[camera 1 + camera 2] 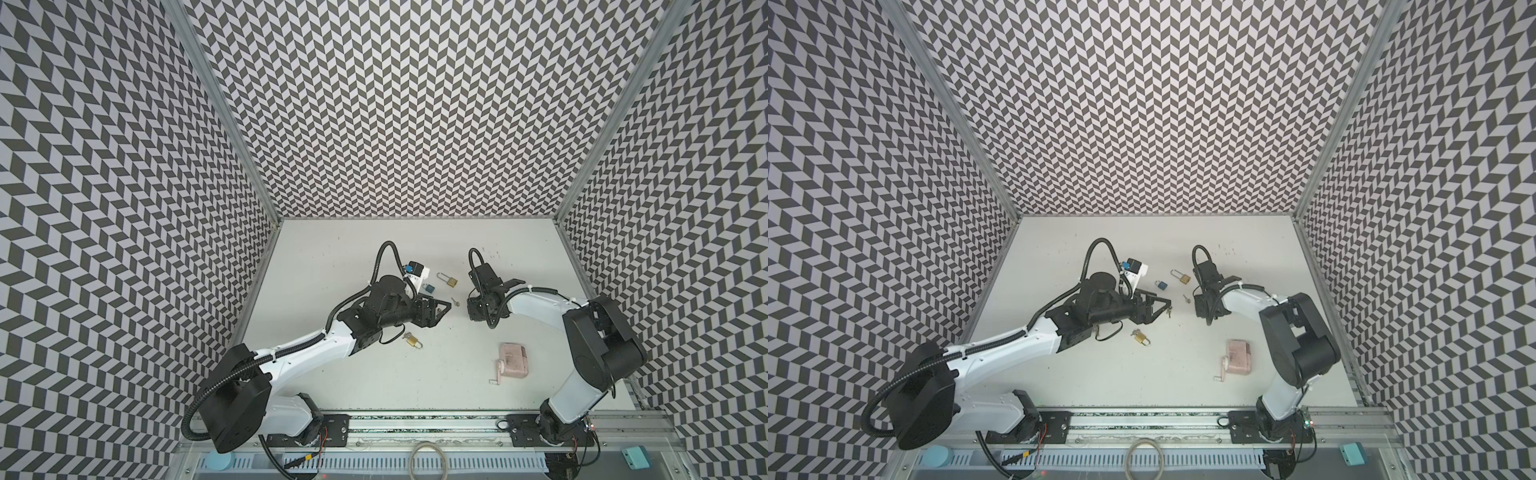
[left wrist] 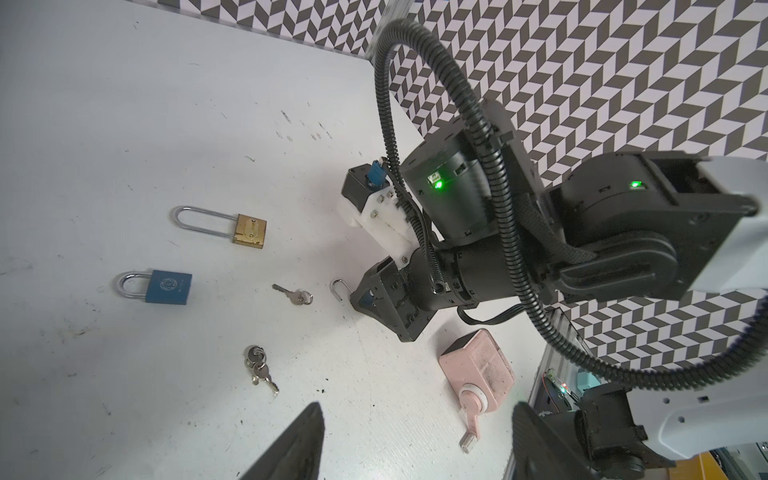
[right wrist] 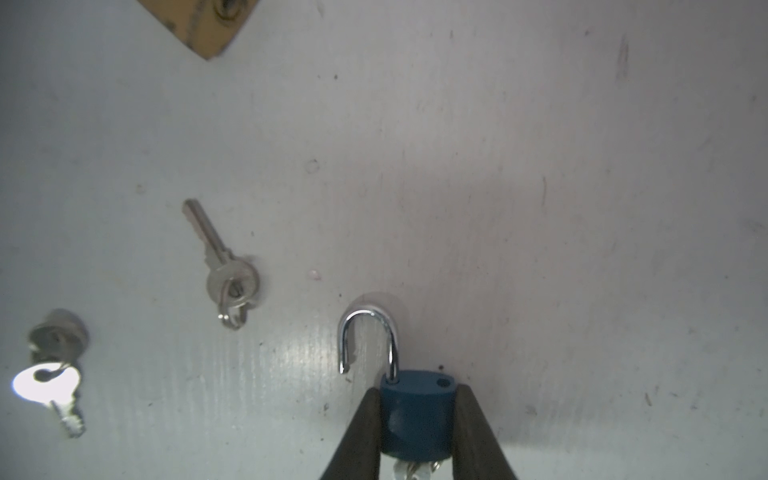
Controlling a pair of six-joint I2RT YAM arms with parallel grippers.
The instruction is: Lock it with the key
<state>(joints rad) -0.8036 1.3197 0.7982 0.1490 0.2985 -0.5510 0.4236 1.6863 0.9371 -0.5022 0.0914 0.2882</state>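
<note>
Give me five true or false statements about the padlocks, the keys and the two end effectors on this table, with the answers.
1. The right end effector grips a small blue padlock by its body. True.
2. That padlock's shackle is snapped shut. False: it stands open, with one end free of the body.
3. The left end effector holds a key. False: its jaws are open and empty.
4. A long-shackled brass padlock lies on the table. True.
5. More than one key lies on the table, apart from the held padlock. True.
</note>
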